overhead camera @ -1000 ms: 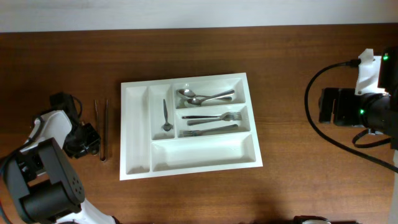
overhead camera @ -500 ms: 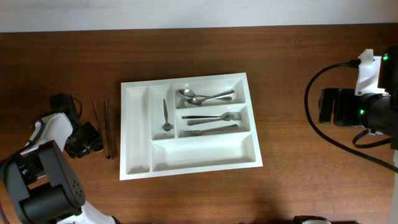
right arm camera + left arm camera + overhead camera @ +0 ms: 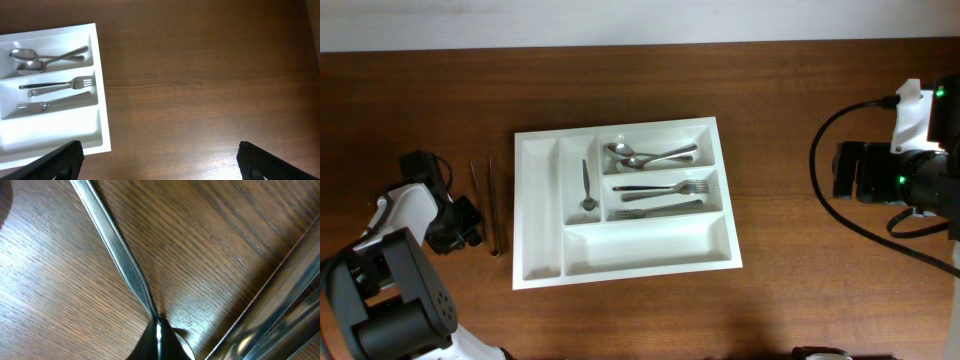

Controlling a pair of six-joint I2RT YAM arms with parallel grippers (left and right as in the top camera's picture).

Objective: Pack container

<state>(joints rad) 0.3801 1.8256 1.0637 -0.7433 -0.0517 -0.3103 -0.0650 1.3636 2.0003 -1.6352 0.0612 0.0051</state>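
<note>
Left wrist view: left fingers (image 3: 148,347) pressed together, seemingly nipping the tip of the thin utensil (image 3: 118,256) by the tabletop's (image 3: 225,235) left edge; regrip deeper before lifting.

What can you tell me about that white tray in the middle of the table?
The tray is white, plastic-looking, rectangular, with five compartments: two narrow, three wide. It lies flat, slightly askew, on the wooden table. One narrow compartment holds a small spoon; one wide one holds two spoons, the next three utensils, forks among them; the others are empty. Two thin utensils lie beside it, not touching.
</note>
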